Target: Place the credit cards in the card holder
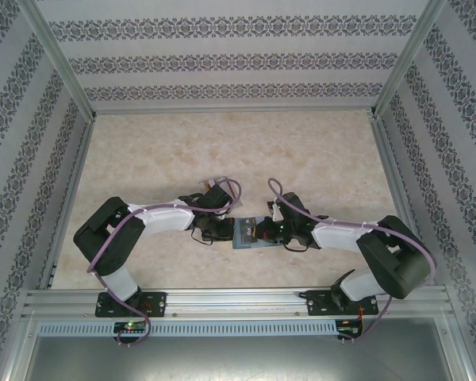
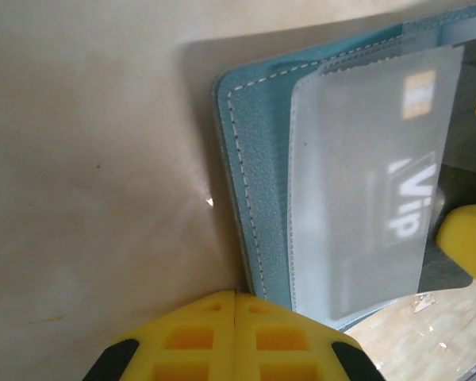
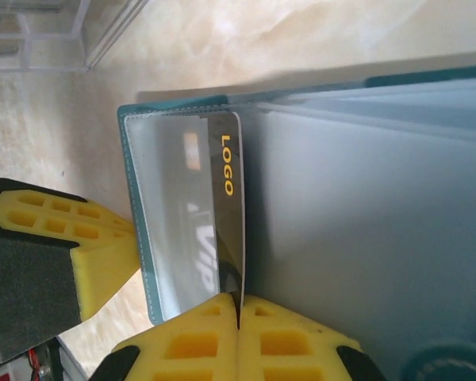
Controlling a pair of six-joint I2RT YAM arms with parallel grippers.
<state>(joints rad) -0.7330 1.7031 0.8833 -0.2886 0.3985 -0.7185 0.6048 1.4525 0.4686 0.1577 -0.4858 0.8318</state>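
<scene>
Yellow fingers of the right gripper (image 3: 238,305) are pressed together on one end of a dark card (image 3: 228,214) lettered LOGO. That card lies partly slid under the clear pocket (image 2: 357,182) of the opened teal card holder (image 2: 254,159). The left gripper (image 2: 236,298) is likewise closed and seems to pinch the holder's stitched outer edge, though the contact itself is hard to see. Both meet mid-width on the table (image 1: 222,151), toward its near side. Bare tabletop runs wide to the far wall and both side rails.
</scene>
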